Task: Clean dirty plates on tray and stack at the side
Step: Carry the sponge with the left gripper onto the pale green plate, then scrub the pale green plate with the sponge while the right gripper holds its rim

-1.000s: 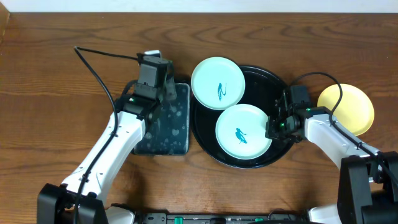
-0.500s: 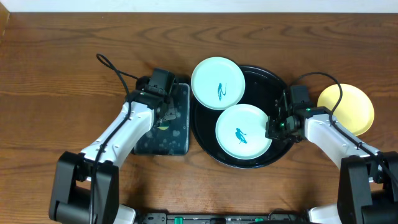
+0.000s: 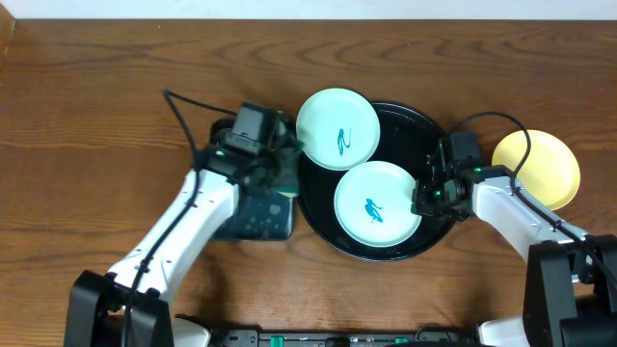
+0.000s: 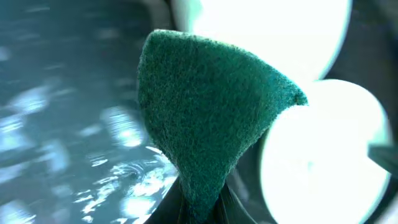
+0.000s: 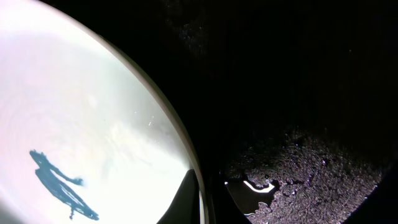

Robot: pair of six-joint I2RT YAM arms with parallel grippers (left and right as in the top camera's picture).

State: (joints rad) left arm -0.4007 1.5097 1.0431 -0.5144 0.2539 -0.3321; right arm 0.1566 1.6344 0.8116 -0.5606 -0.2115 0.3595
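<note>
Left arm has swung right off the small rectangular tray (image 3: 253, 217) and its gripper (image 3: 278, 172) now hangs at the left rim of the big black tray (image 3: 424, 130), close beside the far mint plate (image 3: 337, 128). It brought the sponge (image 4: 208, 118) along: the left wrist view shows the green pad pinched upright between the fingers, dark scouring face filling the frame, two pale plates bright behind it. Right arm unchanged over the same interval. Right gripper (image 3: 421, 200) sits at the right edge of the near mint plate (image 3: 377, 202); in the right wrist view the fingers (image 5: 186, 196) are drawn narrow astride that rim, apparently clamping it to steady the plate. Near mint plate lies flat inside the tray, teal squiggle (image 5: 59, 183) unwiped at its centre. Far mint plate overlaps the tray's far-left rim and carries its own mark. Yellow plate (image 3: 540, 166) rests on the counter to the right of the tray, well apart from the others and with no mark that I can make out. Reading: sponge pickup is done and the scrubbing stage is about to open. Neither mint plate is clean, and no stack has been started. Sponge has not touched either plate. Likely risk: a plate skating on the glossy tray under sponge pressure if the right-hand hold is shallow.
</note>
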